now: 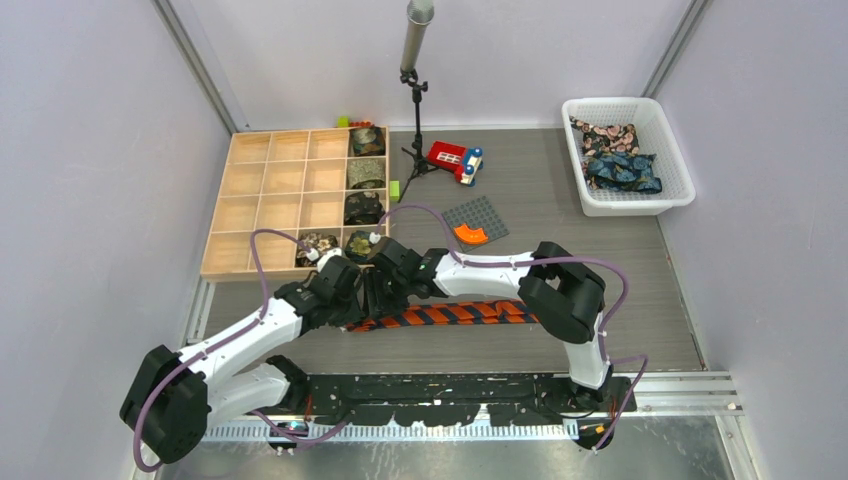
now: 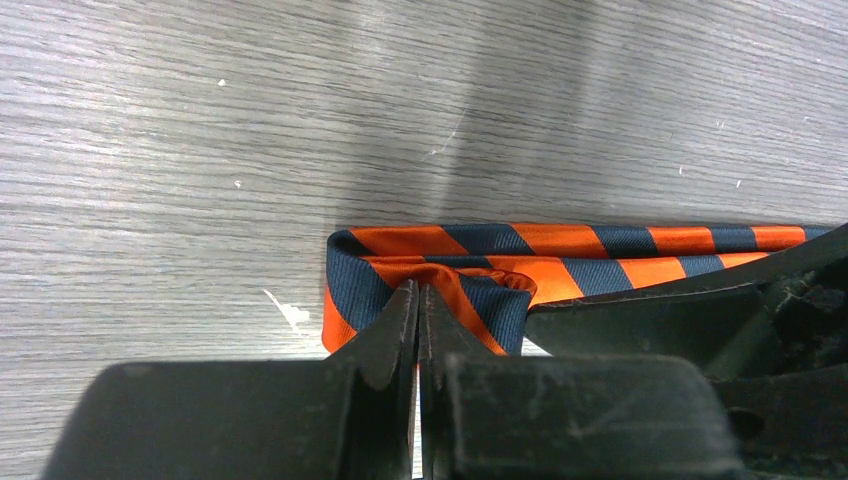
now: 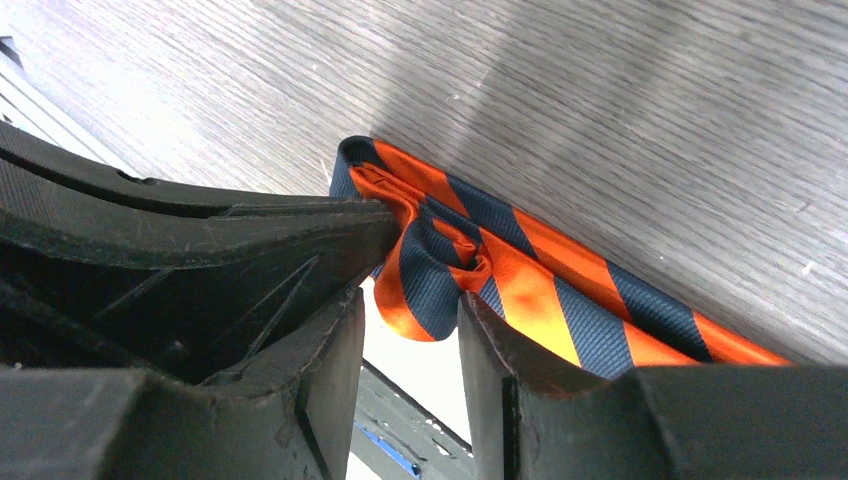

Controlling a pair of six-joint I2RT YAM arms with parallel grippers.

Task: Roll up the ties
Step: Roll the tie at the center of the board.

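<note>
Left arm and right arm meet wrist to wrist, left jaws pinching the striped tie, right jaws parted

From above I see the orange-and-dark striped tie lying flat across the worktop, just ahead of the arm bases. My left tool and right tool meet close together at its left end. Rolled ties sit in the right column of the wooden tray. More dark ties lie in the white basket, far right.
</note>
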